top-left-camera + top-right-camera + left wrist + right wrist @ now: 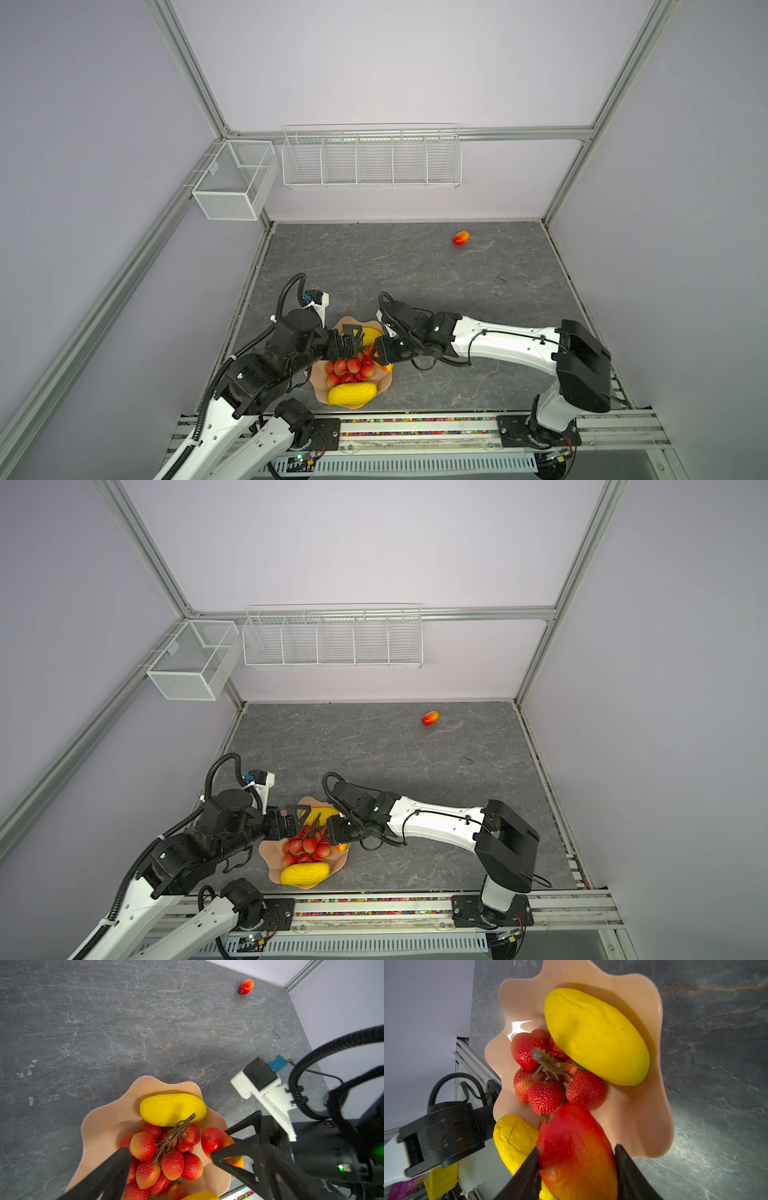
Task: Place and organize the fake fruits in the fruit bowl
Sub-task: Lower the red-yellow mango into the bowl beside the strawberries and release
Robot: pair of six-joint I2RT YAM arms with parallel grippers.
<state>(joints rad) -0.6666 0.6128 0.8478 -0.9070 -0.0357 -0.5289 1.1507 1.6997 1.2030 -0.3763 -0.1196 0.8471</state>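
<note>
Grey slab [415,270] | right hand [576,1148] — clamped on red mango [571,1130] | left hand [352,341] — open over bowl [104,1122]

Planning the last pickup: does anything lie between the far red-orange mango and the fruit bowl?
Nothing visible lies on the table between the far mango and the fruit bowl. Only the right gripper, shut on the other mango, hangs over the bowl's rim.

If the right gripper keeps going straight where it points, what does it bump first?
Probably the berry bunch in the fruit bowl: the red-orange mango held by the right gripper points at it. Depth is unclear.
</note>
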